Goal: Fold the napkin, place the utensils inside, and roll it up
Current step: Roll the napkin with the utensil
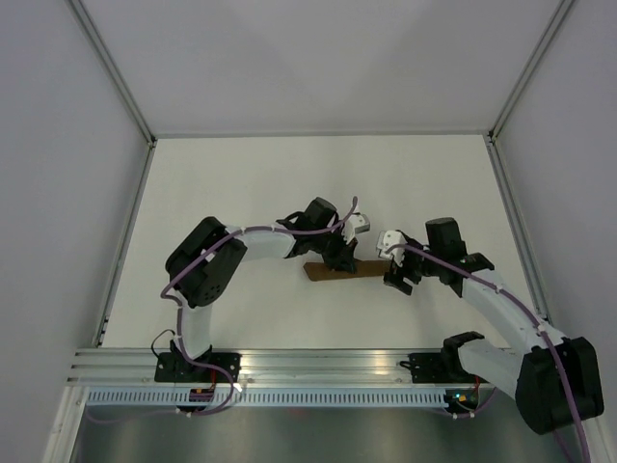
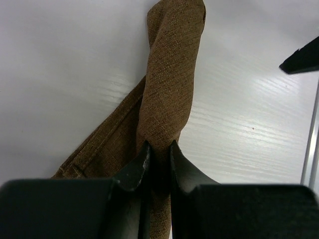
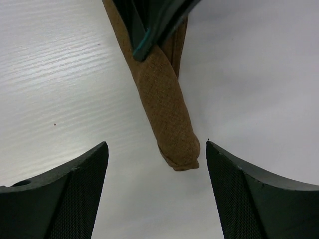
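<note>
The brown napkin (image 1: 333, 271) lies rolled into a narrow bundle on the white table, mid-table between the arms. In the left wrist view the roll (image 2: 172, 74) runs away from the camera, with a loose hemmed flap at lower left. My left gripper (image 1: 345, 258) (image 2: 158, 149) is shut on the roll near its middle. My right gripper (image 1: 398, 280) (image 3: 157, 152) is open, its fingers spread either side of the roll's right end (image 3: 174, 134) without touching it. No utensils show; whether any lie inside the roll is hidden.
The white table (image 1: 241, 193) is walled by pale panels with metal posts at the back corners. An aluminium rail (image 1: 318, 371) holding both arm bases runs along the near edge.
</note>
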### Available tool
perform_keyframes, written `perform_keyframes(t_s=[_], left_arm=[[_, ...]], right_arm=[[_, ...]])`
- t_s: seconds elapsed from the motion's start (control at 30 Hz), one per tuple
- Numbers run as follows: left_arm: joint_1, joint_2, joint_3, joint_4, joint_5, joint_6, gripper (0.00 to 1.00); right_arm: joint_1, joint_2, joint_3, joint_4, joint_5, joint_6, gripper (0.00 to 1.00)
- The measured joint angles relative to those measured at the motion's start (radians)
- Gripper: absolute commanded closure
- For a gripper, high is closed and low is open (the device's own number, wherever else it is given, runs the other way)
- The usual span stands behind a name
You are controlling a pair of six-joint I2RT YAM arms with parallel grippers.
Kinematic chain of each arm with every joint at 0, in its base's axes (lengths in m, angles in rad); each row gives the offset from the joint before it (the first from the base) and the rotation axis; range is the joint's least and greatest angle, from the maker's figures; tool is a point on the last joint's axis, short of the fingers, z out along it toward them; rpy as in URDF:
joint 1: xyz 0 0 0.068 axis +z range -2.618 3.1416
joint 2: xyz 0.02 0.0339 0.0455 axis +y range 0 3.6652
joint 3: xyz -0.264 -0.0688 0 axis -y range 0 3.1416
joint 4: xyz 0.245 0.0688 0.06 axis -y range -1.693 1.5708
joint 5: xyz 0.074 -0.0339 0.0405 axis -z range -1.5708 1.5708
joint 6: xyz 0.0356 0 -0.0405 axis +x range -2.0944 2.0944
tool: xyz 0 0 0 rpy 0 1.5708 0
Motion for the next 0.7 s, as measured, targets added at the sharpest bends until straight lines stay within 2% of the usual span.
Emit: perform_keyframes(t_s=[0.1, 0.23, 0.6, 0.7], left_arm=[[0.024, 0.033, 0.043, -0.048, 0.06, -0.01, 0.91], [0.049, 0.075, 0.1, -0.112, 0.135, -0.027, 0.9], [0.059, 0.169, 0.227, -0.266, 0.255, -0.048, 0.83], [0.06, 0.185, 0.246, -0.289, 0.275, -0.054, 0.78]], right_arm=[[0.098, -0.06, -0.059, 0.093, 0.076, 0.003, 0.15], [0.206, -0.043, -0.09, 0.174, 0.15, 0.003, 0.16], [0.373, 0.096, -0.135, 0.343, 0.305, 0.002, 0.16], [0.396, 0.128, -0.135, 0.369, 0.334, 0.003, 0.2]])
